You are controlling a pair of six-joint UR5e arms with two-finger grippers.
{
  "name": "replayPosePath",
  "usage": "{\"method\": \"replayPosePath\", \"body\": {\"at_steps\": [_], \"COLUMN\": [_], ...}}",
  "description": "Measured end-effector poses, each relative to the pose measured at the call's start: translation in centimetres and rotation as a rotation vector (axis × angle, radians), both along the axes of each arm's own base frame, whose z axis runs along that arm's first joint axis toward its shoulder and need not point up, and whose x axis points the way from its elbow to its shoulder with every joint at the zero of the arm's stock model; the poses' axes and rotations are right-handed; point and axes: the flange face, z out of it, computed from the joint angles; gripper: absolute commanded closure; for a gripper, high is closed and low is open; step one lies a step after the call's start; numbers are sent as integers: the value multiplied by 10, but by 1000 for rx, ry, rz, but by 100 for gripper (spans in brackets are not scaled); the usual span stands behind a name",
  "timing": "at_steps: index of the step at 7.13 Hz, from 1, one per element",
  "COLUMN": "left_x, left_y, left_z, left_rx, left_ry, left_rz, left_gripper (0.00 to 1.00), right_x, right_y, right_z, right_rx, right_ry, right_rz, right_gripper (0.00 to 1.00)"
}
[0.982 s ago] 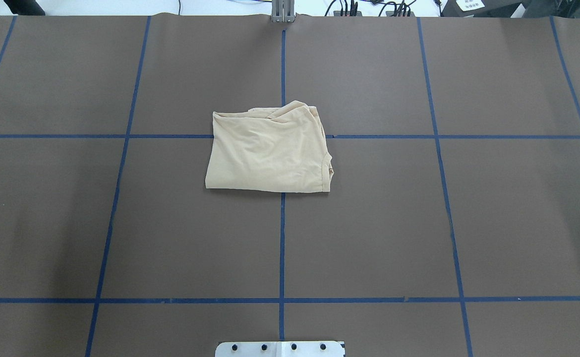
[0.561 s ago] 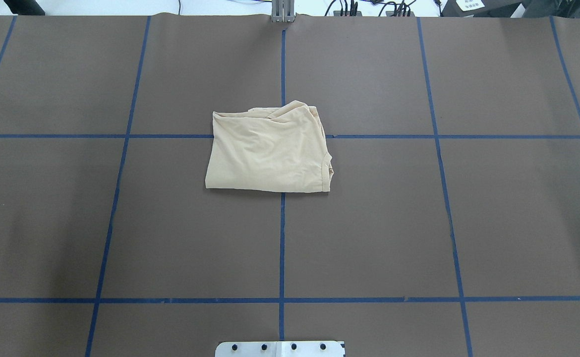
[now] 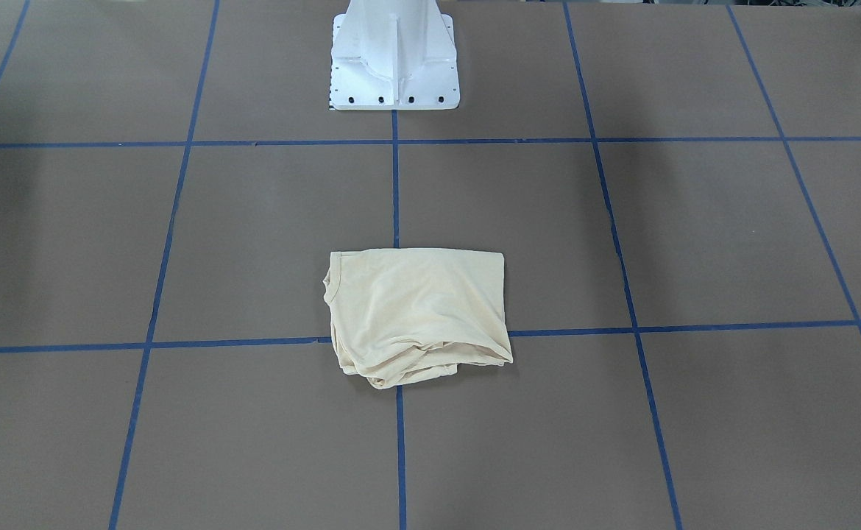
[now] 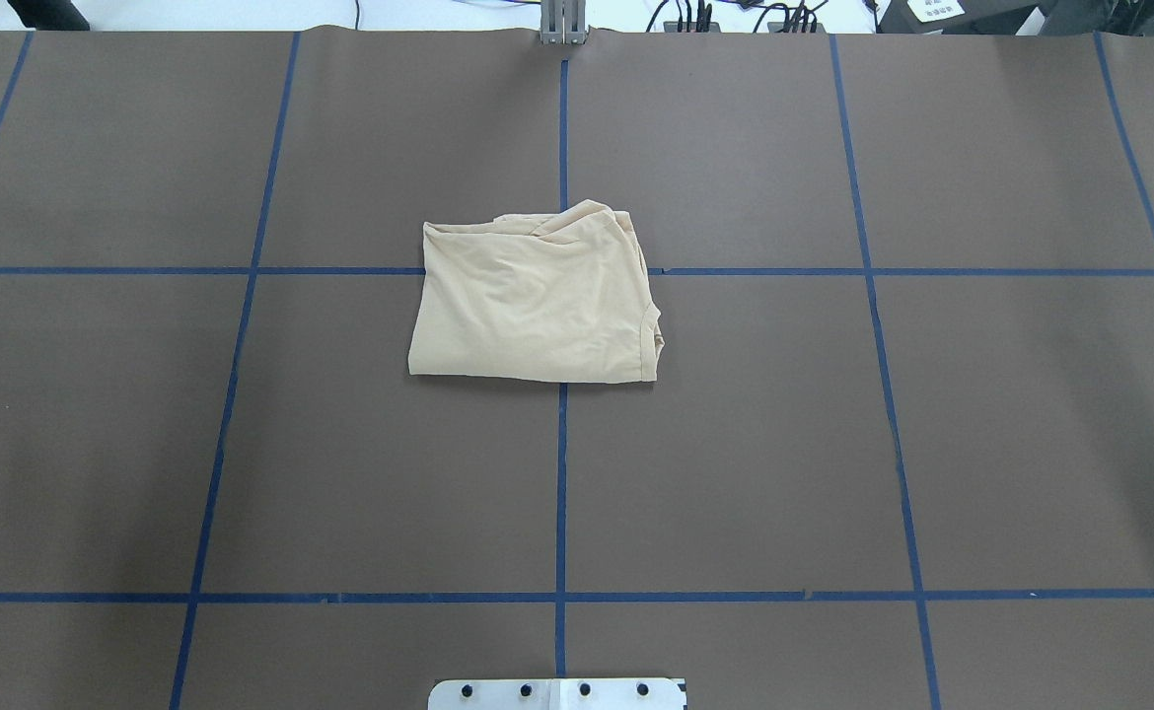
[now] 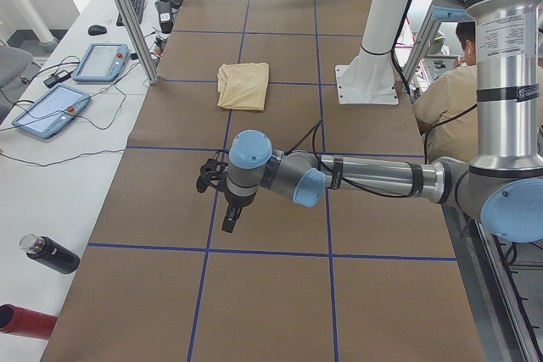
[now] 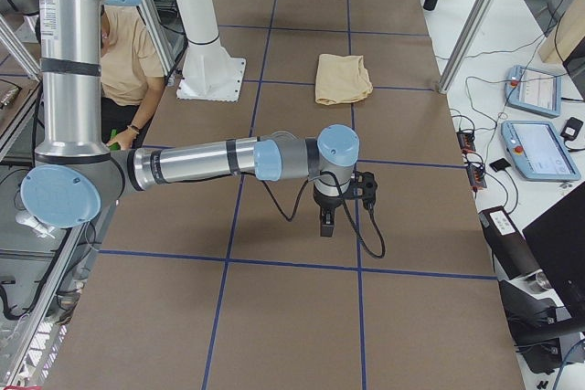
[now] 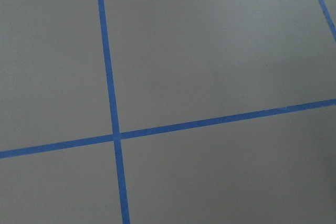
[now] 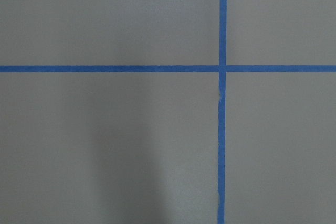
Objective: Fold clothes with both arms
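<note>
The T-shirt lies folded into 1 compact, roughly rectangular bundle at the middle of the worktop, over a crossing of the blue tape lines. Its slightly longer axis runs across the robot, left to right. The near edge is straight and flat, the far edge is bunched in loose layers, and the neckline curve sits on the robot's right side.

Neither arm touches it. The left tool hangs over the worktop well toward the robot's left end, and the right tool hangs well toward the right end. The shirt therefore lies inward from each, between the 2, and neither looks clearly nearer. Both tools show only in the side views, so I cannot tell how their jaws stand. Both wrist views show only bare surface and tape.

My judgement: the folding looks essentially complete. Any further move — say, tidying the bunched far edge — would call for either arm to reach inward.
</note>
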Motion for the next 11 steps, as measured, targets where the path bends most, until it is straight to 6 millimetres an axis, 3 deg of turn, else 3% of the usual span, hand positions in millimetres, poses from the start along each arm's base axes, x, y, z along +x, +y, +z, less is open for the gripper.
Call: {"method": "replayPosePath", "body": {"at_steps": [5, 8, 11], "left_x": [-2, -1, -1], "left_y": [7, 1, 2], "left_z": [-10, -21, -44], "left_rx": [-20, 3, 47], "left_ry": [-19, -15, -13], "left_rz": [-13, -12, -13], "left_gripper": [0, 0, 0], "right_x": [-3, -4, -5], "right_y": [-7, -14, -18], "right_z": [-15, -37, -52], "right_rx": [25, 71, 104], "right_ry": [3, -12, -13], "right_rz": [-13, -15, -17], "right_gripper": [0, 0, 0]}}
